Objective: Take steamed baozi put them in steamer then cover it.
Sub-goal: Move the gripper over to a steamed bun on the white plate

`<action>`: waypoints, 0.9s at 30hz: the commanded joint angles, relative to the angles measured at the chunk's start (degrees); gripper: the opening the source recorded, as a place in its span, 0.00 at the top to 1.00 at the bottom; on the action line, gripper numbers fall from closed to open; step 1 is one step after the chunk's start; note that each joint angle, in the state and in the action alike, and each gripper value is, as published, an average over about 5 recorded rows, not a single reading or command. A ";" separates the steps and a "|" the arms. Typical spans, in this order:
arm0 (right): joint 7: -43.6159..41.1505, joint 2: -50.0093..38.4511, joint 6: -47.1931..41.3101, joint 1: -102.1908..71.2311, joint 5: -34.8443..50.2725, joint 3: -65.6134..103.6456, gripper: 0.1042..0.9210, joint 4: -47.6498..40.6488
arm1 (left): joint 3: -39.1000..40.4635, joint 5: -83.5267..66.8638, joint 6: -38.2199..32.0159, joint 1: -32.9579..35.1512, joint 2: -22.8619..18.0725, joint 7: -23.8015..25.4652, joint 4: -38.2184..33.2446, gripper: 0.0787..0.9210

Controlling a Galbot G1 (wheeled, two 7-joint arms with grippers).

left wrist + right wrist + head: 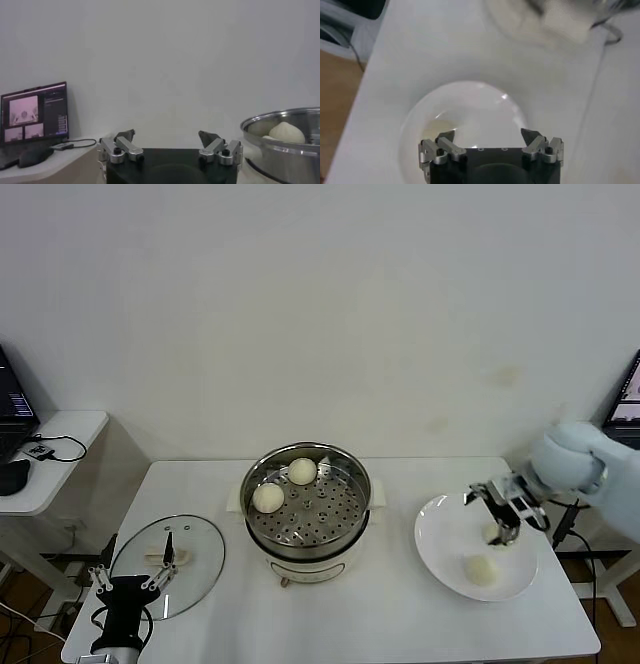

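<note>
Baozi [482, 569] are split between two places: two already sit on the perforated tray of the steamer [306, 496], and two are left on the white plate [440, 524], one just under the right gripper [503, 518] and one on the plate's near side, a little beyond the fingertips. That gripper hangs over the plate with its jaws spread wide and nothing between them. So the step in hand looks like the third pick. Next it needs to drop around the bun beneath it, close gently so the soft dough is not crushed, and carry it across to the pot. Well off to the far side, the left gripper [128, 581] waits open and empty, just beside the glass cover [190, 556] lying flat on the table [400, 624], ready for the covering step.
</note>
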 commanded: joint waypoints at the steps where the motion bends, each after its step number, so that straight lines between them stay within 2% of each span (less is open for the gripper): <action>1: 2.45 -5.53 -0.68 -11.54 -4.09 5.06 0.12 1.51 | 0.09 0.07 -0.08 0.07 -0.11 -0.02 0.04 0.12; 12: 4.32 -2.36 -1.45 -25.23 -6.30 16.02 0.12 -2.03 | -0.30 0.10 0.00 0.33 0.05 -0.01 -0.08 0.12; 27: 7.63 3.78 -1.47 -27.95 -7.66 18.21 0.12 -7.35 | -0.46 0.20 0.07 0.25 -0.26 -0.01 -0.07 0.12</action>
